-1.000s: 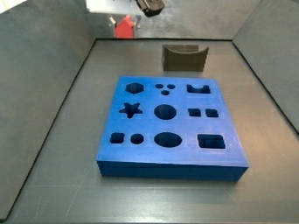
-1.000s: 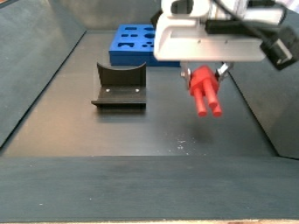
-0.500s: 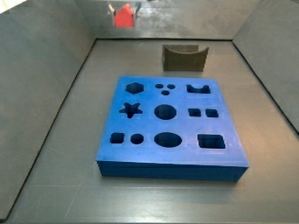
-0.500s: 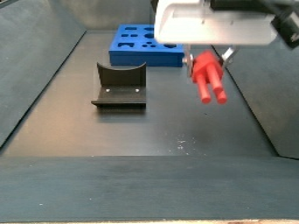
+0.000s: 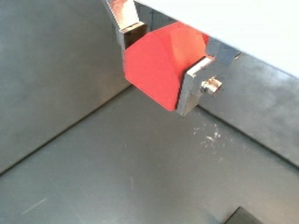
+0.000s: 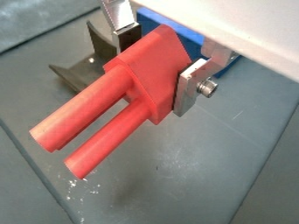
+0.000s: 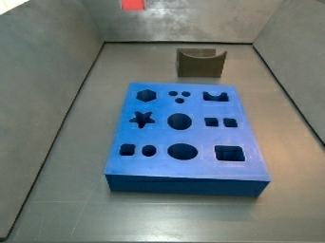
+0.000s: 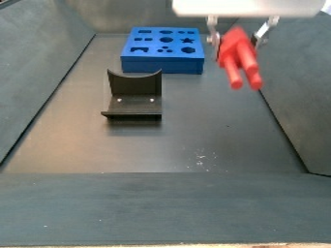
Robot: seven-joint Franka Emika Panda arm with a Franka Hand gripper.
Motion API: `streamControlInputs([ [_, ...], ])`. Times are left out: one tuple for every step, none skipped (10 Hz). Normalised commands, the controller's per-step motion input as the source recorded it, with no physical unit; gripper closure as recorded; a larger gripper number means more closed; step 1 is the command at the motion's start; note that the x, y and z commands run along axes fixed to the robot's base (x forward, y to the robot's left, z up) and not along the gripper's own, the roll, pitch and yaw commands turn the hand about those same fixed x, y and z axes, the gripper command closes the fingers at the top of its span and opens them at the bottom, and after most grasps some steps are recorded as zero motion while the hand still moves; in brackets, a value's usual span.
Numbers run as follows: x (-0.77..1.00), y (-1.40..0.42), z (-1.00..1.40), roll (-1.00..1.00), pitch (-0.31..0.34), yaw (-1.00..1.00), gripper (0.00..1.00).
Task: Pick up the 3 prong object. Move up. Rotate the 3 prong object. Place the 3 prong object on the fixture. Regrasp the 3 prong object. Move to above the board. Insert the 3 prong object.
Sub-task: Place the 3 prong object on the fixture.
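The 3 prong object (image 6: 117, 105) is a red-orange block with round prongs that point away from the jaws. My gripper (image 6: 156, 54) is shut on its block end, one silver finger (image 6: 193, 83) flat against each side. In a wrist view the block (image 5: 158, 57) fills the gap of the gripper (image 5: 162, 52). In a side view the gripper (image 8: 241, 29) hangs high over the floor, right of the fixture (image 8: 132, 95), with the piece (image 8: 238, 56) slanting downward. Only the red piece (image 7: 132, 5) shows at the top edge of a side view. The blue board (image 7: 248, 133) lies flat, the fixture (image 7: 200, 63) behind it.
Dark sloping walls (image 8: 39, 77) enclose the grey floor. A few white scuff marks (image 8: 200, 160) lie on the floor below the gripper. The board (image 8: 165, 60) sits at the far end, beyond the fixture, and a strip of it (image 6: 216, 52) shows behind the jaws.
The gripper has risen with the red piece held in it. It has left the top of one side view and is near the top of the other. Fixture and board have not moved.
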Motion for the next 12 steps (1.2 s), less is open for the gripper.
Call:
streamControlInputs([
  [0.00, 0.02, 0.40, 0.02, 0.079, -0.03, 1.00],
  [1.00, -0.16, 0.30, -0.15, -0.208, 0.23, 1.00],
  [1.00, -0.16, 0.25, -0.15, -0.194, 0.23, 1.00],
  [1.00, -0.15, 0.20, -0.15, -0.109, 0.19, 1.00],
  [1.00, -0.12, 0.18, -0.13, -0.056, 0.12, 1.00],
  [1.00, -0.11, 0.15, -0.11, -0.010, 0.09, 1.00],
  [1.00, -0.10, 0.14, -0.09, 0.017, 0.07, 1.00],
  [1.00, -0.08, 0.11, -0.08, 0.059, 0.05, 1.00],
  [1.00, -0.07, 0.09, -0.08, 0.088, 0.04, 1.00],
  [1.00, -0.05, 0.08, -0.09, 0.104, 0.04, 1.00],
  [1.00, -0.05, 0.07, -0.09, 0.115, 0.03, 1.00],
  [1.00, -0.04, 0.06, -0.09, 0.130, 0.03, 1.00],
])
